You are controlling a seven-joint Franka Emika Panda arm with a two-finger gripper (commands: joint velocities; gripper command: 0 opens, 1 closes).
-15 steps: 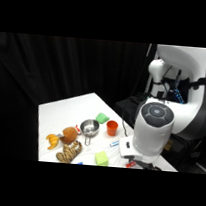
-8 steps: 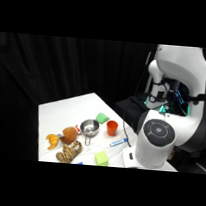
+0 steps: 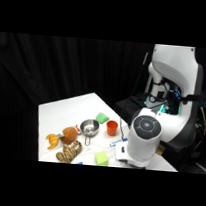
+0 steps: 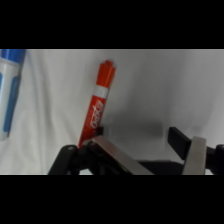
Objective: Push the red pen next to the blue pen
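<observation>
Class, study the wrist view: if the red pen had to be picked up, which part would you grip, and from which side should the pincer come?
Grip the red pen across the middle of its barrel, coming straight down from above. It lies flat on the white table, long and narrow, so the fingers should close across its short width, one on each long side. The pincer looks open and sits by the pen's near end.

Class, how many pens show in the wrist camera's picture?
2: the red pen at the centre, by one gripper finger; the blue pen at the left edge, partly cut off.
</observation>
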